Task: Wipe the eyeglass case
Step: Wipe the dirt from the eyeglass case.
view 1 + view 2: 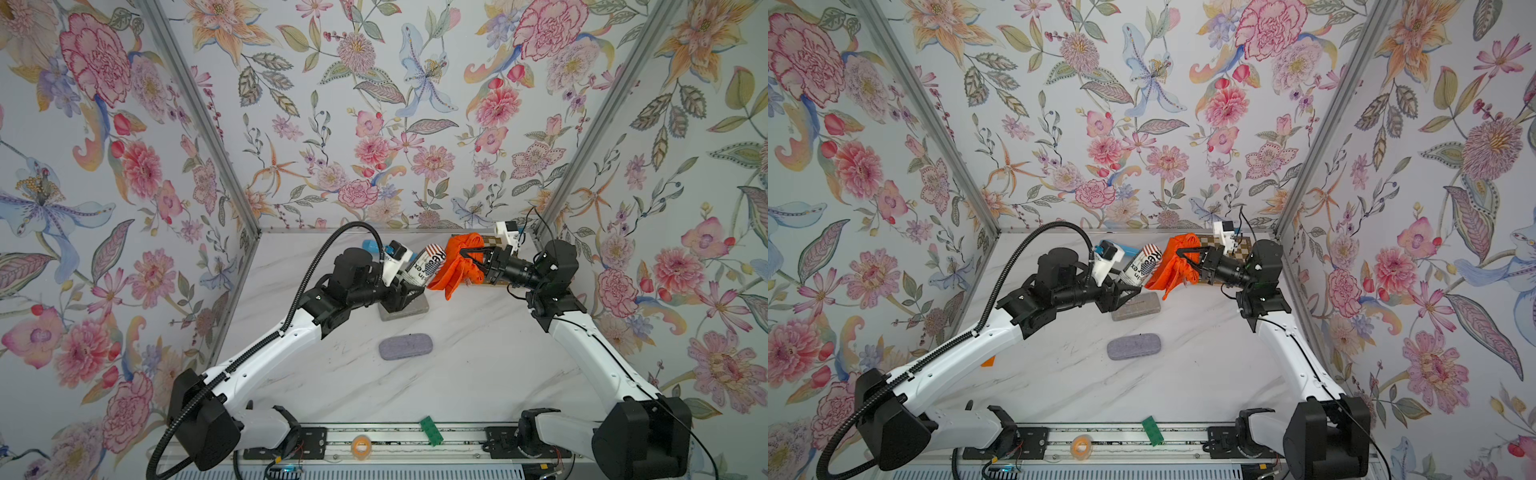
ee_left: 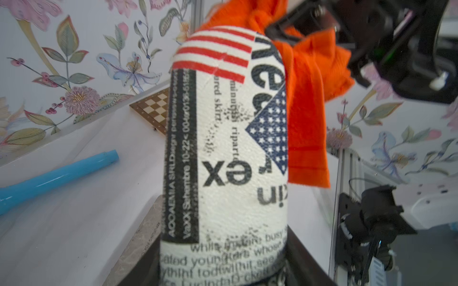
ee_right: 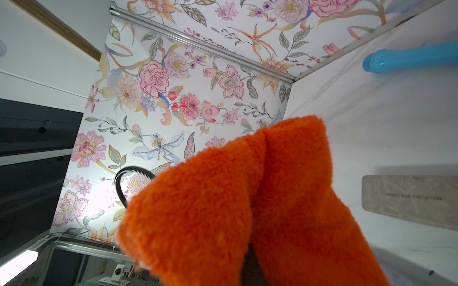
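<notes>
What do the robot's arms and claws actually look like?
The left arm and right arm have smooth white shells with chunky black joints and bases. The left claw and right claw are black, with triangular open-frame fingers. A white camera block sits by each wrist. A ribbed black hose runs along the left arm, a thin black wire along the right.

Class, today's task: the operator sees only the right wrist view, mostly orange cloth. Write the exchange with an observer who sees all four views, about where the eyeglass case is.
Operator: Cloth fills my view. Where is the eyeglass case?
Observer: The left fingers hold the printed eyeglass case tilted upward, off the table.
Operator: Is my cloth reaching it?
Observer: The orange cloth hangs beside the case's free end, apparently touching it.
</notes>
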Tool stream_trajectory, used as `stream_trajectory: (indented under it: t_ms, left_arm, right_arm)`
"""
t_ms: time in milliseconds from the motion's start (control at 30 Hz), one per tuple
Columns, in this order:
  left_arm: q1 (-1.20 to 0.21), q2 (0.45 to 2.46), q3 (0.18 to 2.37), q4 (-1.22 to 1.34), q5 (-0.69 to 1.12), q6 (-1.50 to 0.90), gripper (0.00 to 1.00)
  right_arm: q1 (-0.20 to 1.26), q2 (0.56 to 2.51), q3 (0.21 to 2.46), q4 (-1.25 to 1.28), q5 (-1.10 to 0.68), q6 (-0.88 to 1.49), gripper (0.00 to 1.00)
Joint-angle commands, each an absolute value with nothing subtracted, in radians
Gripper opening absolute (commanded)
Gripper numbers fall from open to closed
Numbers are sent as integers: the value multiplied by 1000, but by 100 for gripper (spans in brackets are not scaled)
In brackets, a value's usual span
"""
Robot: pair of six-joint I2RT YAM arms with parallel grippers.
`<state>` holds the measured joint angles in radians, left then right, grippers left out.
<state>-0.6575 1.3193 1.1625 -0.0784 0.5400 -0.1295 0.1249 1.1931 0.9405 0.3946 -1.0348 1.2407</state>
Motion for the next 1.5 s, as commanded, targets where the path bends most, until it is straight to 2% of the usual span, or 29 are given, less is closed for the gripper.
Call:
stream_trajectory:
  t_ms: [0, 200, 333, 500, 833, 1000, 1133, 1233, 1367, 1467]
  left_arm:
    - [-632, 1297, 1167, 139, 765, -376, 30]
    - [-632, 1337, 1168, 287, 887, -579, 31]
    - [-640, 1337, 1124, 362, 949, -668, 32]
    - [-642, 1323, 1074, 342, 957, -696, 32]
    - [-605, 1389, 1112, 491, 973, -839, 31]
    - [-608, 1397, 1120, 444, 1007, -840, 31]
    - [-611, 1363, 1063, 418, 1026, -829, 31]
    - [-611, 1340, 1029, 420, 1023, -832, 31]
    - [-605, 1336, 1032, 453, 1018, -846, 31]
    - [-594, 1348, 1040, 540, 1016, -899, 31]
  right_arm:
    - [182, 1123, 913, 426, -1018, 1157, 0]
    - [366, 1120, 916, 571, -912, 1108, 0]
    - [349, 1162, 1036, 431, -890, 999, 0]
    - [304, 1166, 1091, 471, -916, 1006, 0]
    - [460, 1096, 924, 357, -912, 870, 0]
    - [399, 1162, 1112, 104, -899, 703, 0]
    - [310, 1247, 1299, 91, -917, 690, 0]
    - [310, 1289, 1366, 83, -918, 676, 0]
    - [377, 1275, 1304, 67, -910, 638, 0]
    - [443, 1219, 1173, 85, -905, 634, 0]
